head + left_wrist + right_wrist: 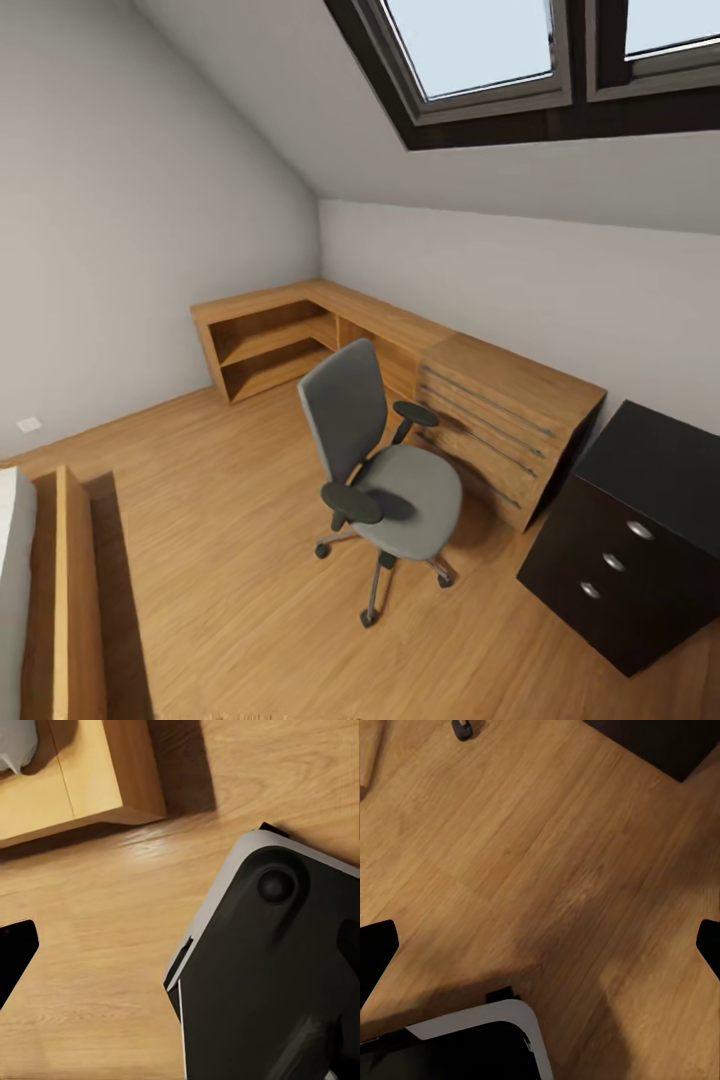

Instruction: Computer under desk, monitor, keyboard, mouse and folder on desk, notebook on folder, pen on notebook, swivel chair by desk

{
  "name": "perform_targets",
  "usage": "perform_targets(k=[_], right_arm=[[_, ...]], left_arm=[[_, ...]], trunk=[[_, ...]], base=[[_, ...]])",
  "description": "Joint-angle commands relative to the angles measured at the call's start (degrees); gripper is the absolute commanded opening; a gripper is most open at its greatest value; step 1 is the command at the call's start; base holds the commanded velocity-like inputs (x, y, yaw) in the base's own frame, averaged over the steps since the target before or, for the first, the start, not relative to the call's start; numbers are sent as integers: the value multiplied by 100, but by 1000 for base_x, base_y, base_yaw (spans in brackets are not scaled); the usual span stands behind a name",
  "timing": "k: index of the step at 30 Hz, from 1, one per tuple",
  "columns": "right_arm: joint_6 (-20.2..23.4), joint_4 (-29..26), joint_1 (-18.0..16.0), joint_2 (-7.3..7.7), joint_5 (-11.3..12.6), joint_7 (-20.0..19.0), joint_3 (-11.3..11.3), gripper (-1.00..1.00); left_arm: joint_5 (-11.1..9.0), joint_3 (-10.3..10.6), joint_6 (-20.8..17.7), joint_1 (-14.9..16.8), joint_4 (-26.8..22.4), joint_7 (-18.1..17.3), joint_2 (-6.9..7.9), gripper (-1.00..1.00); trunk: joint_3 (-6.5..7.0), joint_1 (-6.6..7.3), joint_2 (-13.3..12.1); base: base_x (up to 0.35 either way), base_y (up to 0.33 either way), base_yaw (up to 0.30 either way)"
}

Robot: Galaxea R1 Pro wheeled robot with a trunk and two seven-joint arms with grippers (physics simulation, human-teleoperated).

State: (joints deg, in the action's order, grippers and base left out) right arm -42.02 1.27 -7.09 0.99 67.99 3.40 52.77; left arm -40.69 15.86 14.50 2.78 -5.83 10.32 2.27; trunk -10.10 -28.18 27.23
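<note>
Floor point(555, 870) lies under my right claw point(540, 937) — tips apart; chair point(385, 470) stands well ahead — left claw's point(180, 945) spread I can't tell.

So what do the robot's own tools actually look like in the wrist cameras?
The right tool ends in two flat, matte black fingertips with slanted ends, with no markings or cables visible. The left tool has the same plain black fingertip. The black, white-rimmed body beneath them is probably the robot's own base.
</note>
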Motion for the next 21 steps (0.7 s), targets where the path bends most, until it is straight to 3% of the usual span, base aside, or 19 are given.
perform_targets(k=[1, 21], right_arm=[[-9, 5, -3, 3, 3, 37, 49, 100], [-2, 5, -3, 0, 3, 38, 49, 100]], left_arm=[[-27, 49, 9, 3, -1, 31, 1, 100], [-26, 49, 9, 3, -6, 31, 1, 100]], trunk=[[-17, -2, 10], [-109, -2, 10]], base=[[0, 0, 197], [0, 0, 165]])
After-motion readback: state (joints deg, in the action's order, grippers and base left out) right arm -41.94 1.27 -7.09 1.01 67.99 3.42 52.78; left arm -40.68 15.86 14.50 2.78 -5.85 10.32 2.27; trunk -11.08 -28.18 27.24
